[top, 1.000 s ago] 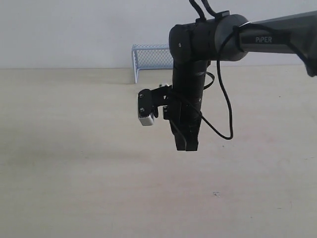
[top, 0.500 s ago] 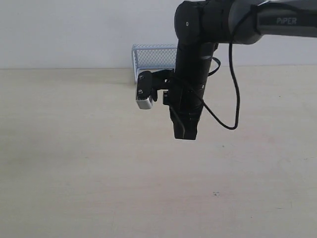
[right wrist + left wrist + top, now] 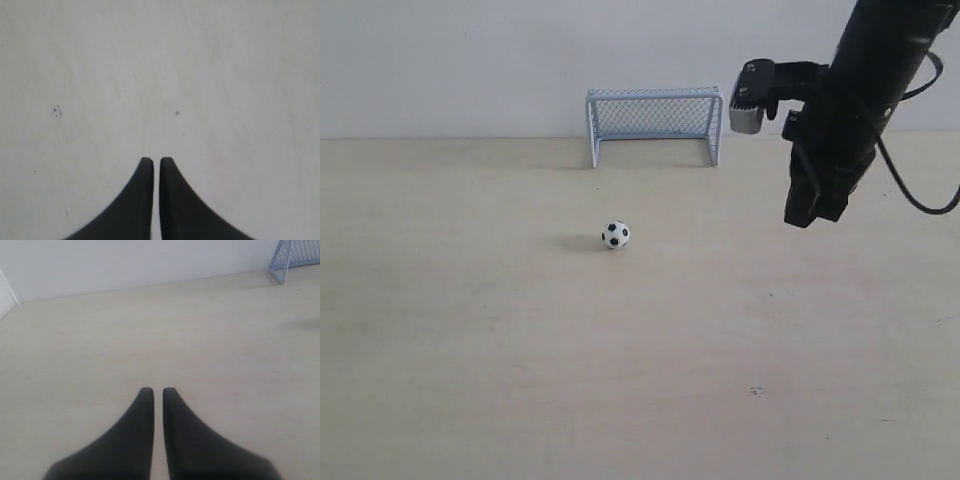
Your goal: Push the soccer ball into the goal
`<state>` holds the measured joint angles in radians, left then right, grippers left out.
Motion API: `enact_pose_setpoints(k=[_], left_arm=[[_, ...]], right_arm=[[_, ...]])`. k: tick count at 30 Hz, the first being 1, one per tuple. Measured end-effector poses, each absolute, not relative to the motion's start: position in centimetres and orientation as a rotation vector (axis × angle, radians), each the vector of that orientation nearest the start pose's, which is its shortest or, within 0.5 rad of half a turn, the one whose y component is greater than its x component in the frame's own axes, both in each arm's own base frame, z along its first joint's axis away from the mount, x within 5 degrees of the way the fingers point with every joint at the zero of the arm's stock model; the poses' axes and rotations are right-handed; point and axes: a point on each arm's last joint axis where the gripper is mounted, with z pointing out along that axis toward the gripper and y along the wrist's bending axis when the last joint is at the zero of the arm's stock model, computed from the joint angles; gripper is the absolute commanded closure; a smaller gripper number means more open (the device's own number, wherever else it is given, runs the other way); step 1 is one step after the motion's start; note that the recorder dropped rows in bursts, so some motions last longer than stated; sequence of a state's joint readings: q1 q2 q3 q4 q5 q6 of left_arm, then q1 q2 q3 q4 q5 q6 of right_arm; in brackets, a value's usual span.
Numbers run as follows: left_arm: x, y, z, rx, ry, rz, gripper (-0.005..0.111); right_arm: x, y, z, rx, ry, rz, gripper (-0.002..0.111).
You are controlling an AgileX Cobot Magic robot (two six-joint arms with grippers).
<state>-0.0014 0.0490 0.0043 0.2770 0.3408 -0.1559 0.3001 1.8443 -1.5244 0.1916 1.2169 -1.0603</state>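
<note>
Soccer ball (image 3: 615, 235), tiny and white with black pentagon patches, rolls alone over the pale, wood-grain surface (image 3: 500, 360). The right end effector (image 3: 810, 216), black with two tapered fingers, hangs above the surface from a dark arm that reaches in from the upper right of the exterior view. Its fingers are pressed almost together, with only a thin slit between the tips, and they pinch nothing. Bare surface lies beneath it. A small silver-grey camera (image 3: 746, 108) sits on a bracket at the wrist, and a black cable (image 3: 920, 205) loops beside the arm. The ball is well apart from this end effector, off to its left in that view.

Behind the ball stands the miniature goal (image 3: 654, 93), made of pale blue-white tubing and fine mesh. It sits at the far edge of the surface against a plain white wall (image 3: 450, 60). The ball is out in front of its mouth, nearer the left post and clear of the frame.

The left end effector (image 3: 157, 390), also black, shows only in its wrist view. Its fingers are likewise nearly touching and empty above bare surface, with one corner of the goal far ahead.
</note>
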Motion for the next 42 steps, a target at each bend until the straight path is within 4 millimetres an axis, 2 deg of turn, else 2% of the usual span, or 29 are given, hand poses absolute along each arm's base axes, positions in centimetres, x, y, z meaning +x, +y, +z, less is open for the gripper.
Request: enact_pose_setpoints(k=[2,9,18,34,42], left_arm=[[5.6,0.8,17.9,0.037,1.867,0.158,0.100],[5.6,0.8,17.9,0.037,1.867,0.158,0.100],[5.6,0.8,17.9,0.037,1.867,0.158,0.100],[5.6,0.8,17.9,0.037,1.867,0.158,0.100],[5.6,0.8,17.9,0.037,1.867,0.158,0.100]], right_arm=[[35.1,11.6,27.2,-1.748,2.342,0.168,0.108],[34.6,9.8,29.4,-1.643,2.349,0.130,0.108],[33.4,9.4,31.7,-1.564,2.335,0.100,0.108],[27.7,8.1,32.7,-1.540,2.344,0.101,0.108],[24.8,7.4,33.8,-1.437,2.351,0.091,0.108]])
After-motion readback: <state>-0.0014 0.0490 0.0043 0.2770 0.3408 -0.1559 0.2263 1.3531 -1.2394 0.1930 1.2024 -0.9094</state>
